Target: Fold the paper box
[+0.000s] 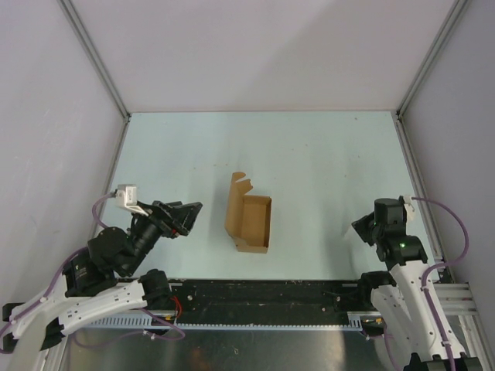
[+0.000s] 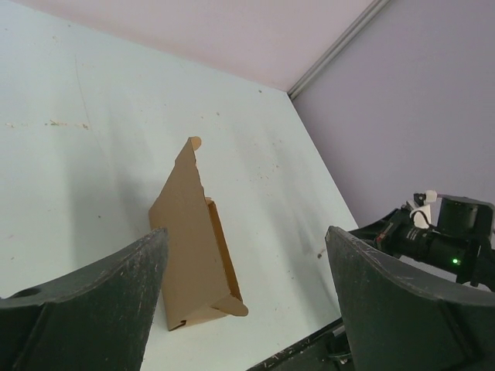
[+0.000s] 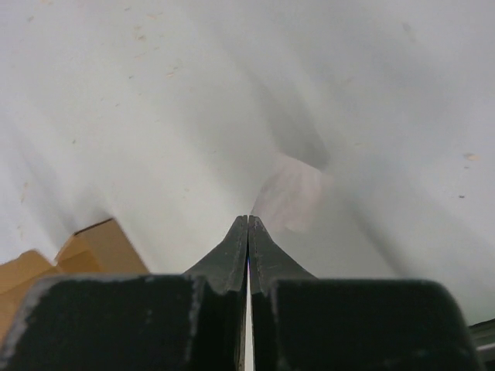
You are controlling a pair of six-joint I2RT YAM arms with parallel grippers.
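The paper box (image 1: pixel 250 220) is a brown cardboard mailer lying in the middle of the pale table, its tray walls up and its lid flap raised on the left side. My left gripper (image 1: pixel 188 216) hovers just left of it, open and empty. In the left wrist view the paper box (image 2: pixel 193 247) shows between and beyond the wide-spread fingers (image 2: pixel 100 309), not touching them. My right gripper (image 1: pixel 360 226) hangs well to the right of the box, shut on a thin, whitish scrap. In the right wrist view its fingertips (image 3: pixel 247 222) meet, and a corner of the box (image 3: pixel 93 249) peeks in at lower left.
Grey enclosure walls with metal corner posts (image 1: pixel 97 62) surround the table (image 1: pixel 325 162). A black rail (image 1: pixel 263 294) runs along the near edge between the two arm bases. The right arm (image 2: pixel 441 239) shows at the far right of the left wrist view.
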